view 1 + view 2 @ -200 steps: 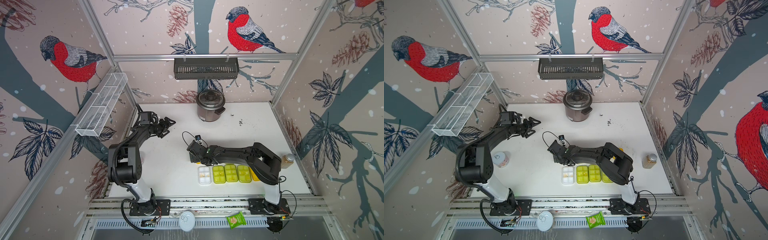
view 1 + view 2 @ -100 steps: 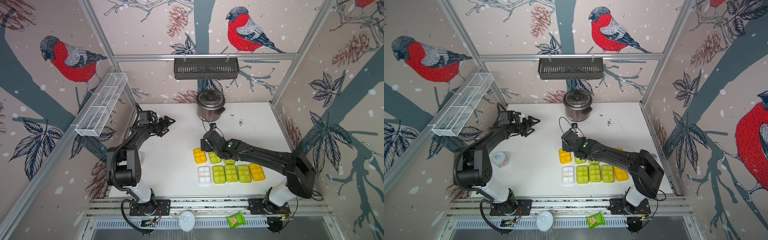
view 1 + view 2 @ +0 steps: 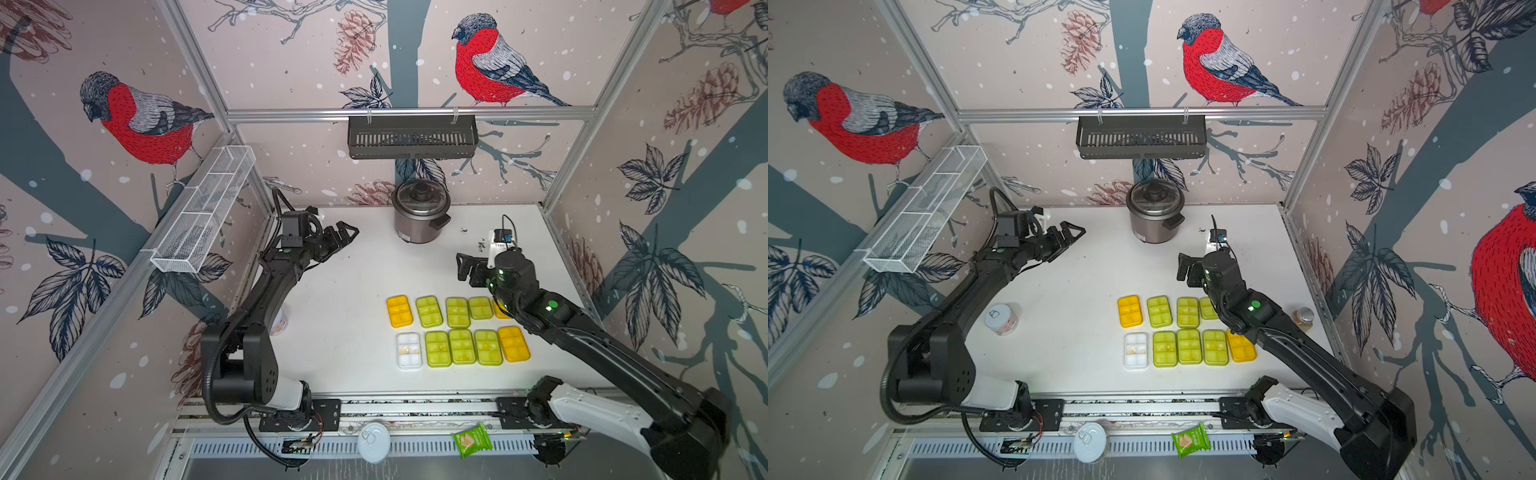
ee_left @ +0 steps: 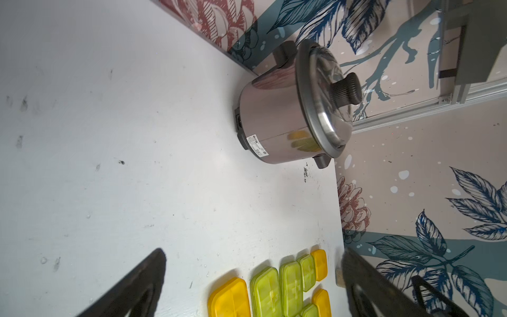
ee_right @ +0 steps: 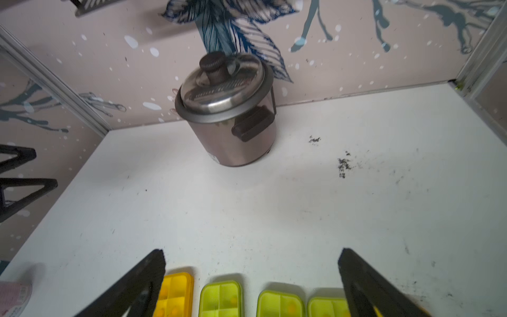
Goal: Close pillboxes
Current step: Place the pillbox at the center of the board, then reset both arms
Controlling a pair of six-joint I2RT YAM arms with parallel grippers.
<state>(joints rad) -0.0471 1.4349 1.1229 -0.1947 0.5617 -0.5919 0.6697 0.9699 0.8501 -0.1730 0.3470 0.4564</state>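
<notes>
Several pillboxes lie flat in two rows right of the table's middle, every lid down. The back row runs from an orange pillbox through green pillboxes to an orange one half under my right arm. The front row starts with a white pillbox with a clear lid and ends with an orange pillbox. My right gripper hangs open and empty behind the back row. Far back left, my left gripper is open and empty.
A steel rice cooker stands at the back wall. A small can sits by the left arm and a jar at the right edge. A round can lid and a green snack packet lie on the front rail.
My right arm has swung from the left end of the rows to the right and rear, uncovering the back row. Its jaws have spread wider. The left arm has risen a little.
</notes>
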